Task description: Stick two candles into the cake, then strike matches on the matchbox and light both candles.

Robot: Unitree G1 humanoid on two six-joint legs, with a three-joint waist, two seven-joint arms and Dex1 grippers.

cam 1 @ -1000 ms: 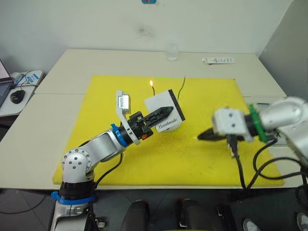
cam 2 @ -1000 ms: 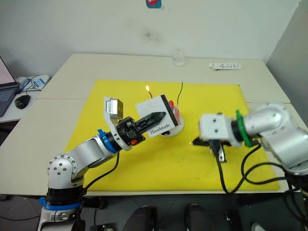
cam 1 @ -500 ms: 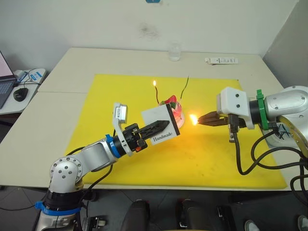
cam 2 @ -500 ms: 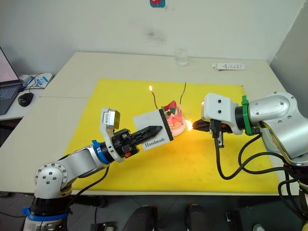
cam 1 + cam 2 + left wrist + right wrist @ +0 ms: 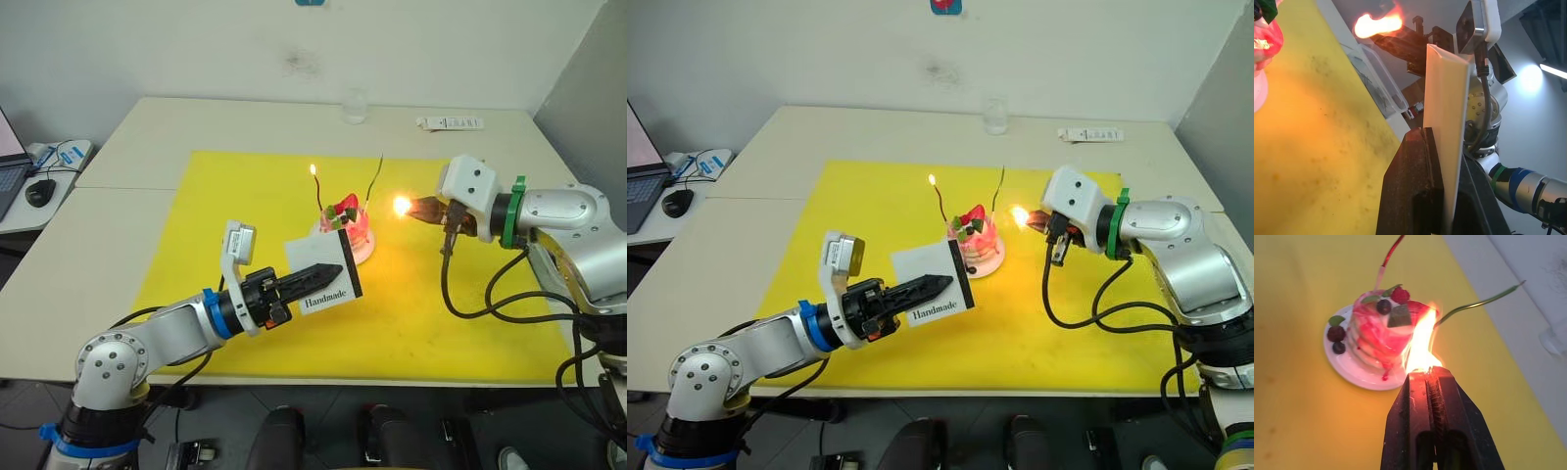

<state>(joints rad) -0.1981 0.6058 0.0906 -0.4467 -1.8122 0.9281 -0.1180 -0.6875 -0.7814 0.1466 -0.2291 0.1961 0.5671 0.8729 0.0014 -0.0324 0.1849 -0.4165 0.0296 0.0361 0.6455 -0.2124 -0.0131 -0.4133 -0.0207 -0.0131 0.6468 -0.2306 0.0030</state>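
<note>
Yellow mat (image 5: 245,196) on white tables: left gripper (image 5: 328,273) clamps matchbox (image 5: 323,279), right gripper (image 5: 419,208) pinches a burning match (image 5: 402,206).

Around the cake (image 5: 345,227): yellow mat (image 5: 245,196) lay open behind and left; matchbox (image 5: 324,278) blocked the front; burning match (image 5: 403,206) stood near, right.

**Colours on the table**

The mat (image 5: 196,255) is bright yellow. The table (image 5: 127,147) is pale cream. The cake (image 5: 1381,333) has pink and white stripes, a red strawberry, dark berries and green leaves, on a white plate (image 5: 1359,377). One candle (image 5: 1476,303) is green, the other candle (image 5: 1391,252) dark red. The matchbox (image 5: 926,284) is white with a black edge and black "Handmade" letters. The flame (image 5: 1420,345) is orange and yellow. Both grippers, left (image 5: 939,284) and right (image 5: 1432,382), have black fingers.
</note>
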